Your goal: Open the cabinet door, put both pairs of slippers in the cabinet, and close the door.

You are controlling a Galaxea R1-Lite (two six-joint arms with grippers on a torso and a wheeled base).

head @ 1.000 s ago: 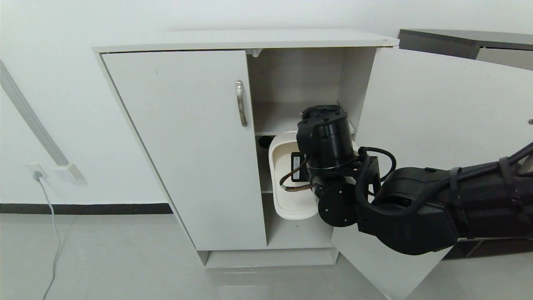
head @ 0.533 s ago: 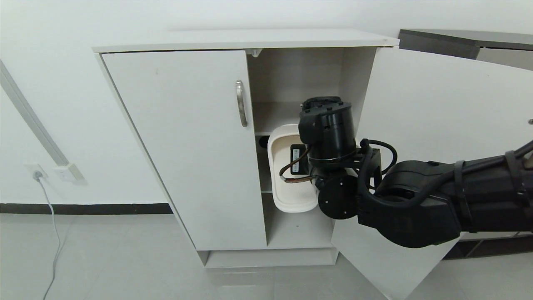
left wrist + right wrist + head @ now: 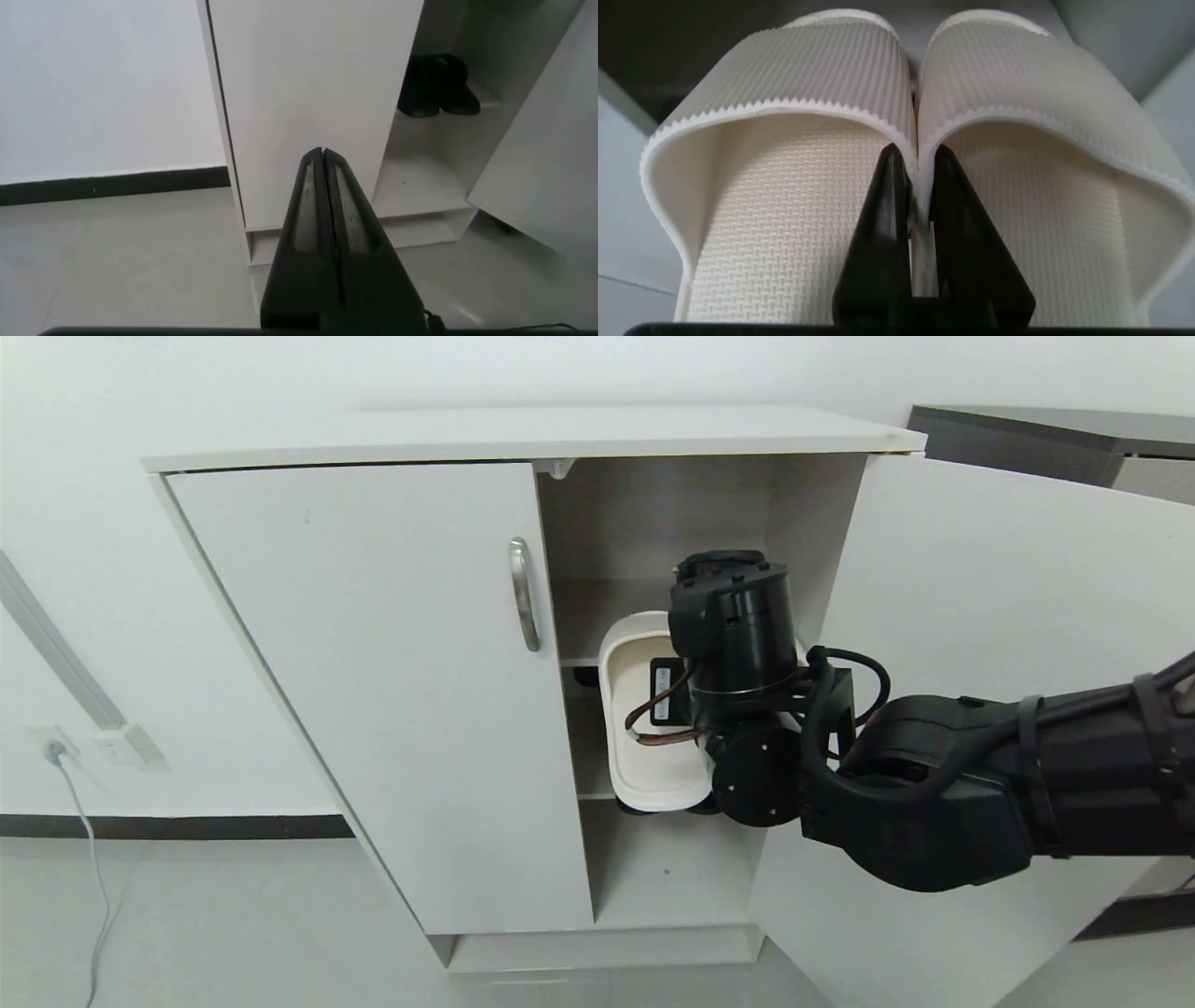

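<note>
Slippers (image 3: 789,140) pinched in right hand (image 3: 916,166), cabinet (image 3: 523,429) open

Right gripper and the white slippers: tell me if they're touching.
Touching: the right wrist view shows the right gripper pinching the white slippers by their adjoining edges.

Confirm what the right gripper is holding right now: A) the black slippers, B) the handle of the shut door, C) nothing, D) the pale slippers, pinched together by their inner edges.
D: in the right wrist view the right gripper is closed on the touching inner edges of the pale slippers, one finger inside each, while the black slippers sit apart in the cabinet.
</note>
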